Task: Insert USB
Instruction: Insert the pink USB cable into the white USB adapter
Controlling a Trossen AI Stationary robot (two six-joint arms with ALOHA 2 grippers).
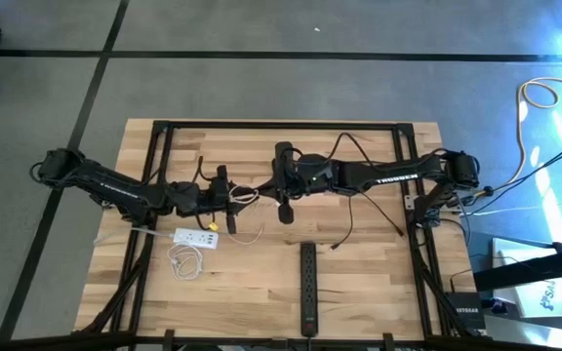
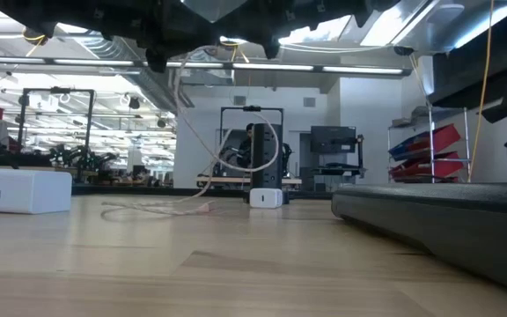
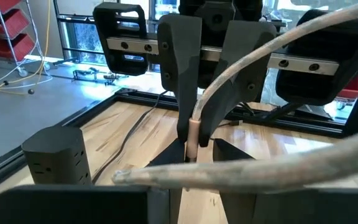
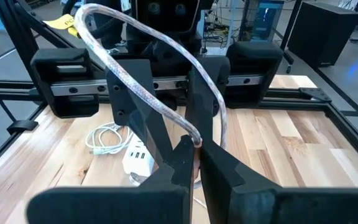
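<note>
Facing each other above the table's middle, both grippers pinch one pale USB cable (image 4: 143,61). The left gripper (image 4: 178,134) clamps it from one side, the right gripper (image 3: 194,134) presses fully together on it just beside. From there the cable loops down to the wood, near a white USB charger block (image 1: 195,236) below the left gripper.

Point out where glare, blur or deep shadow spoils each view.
High view: bluish daylight glare washes the floor at upper right. Low view: the near table is soft, and the arms overhead are dark silhouettes against bright ceiling lights. Left wrist view: the pale cable close to the lens is blurred. Right wrist view: evenly lit, the white power adapter sharp.
</note>
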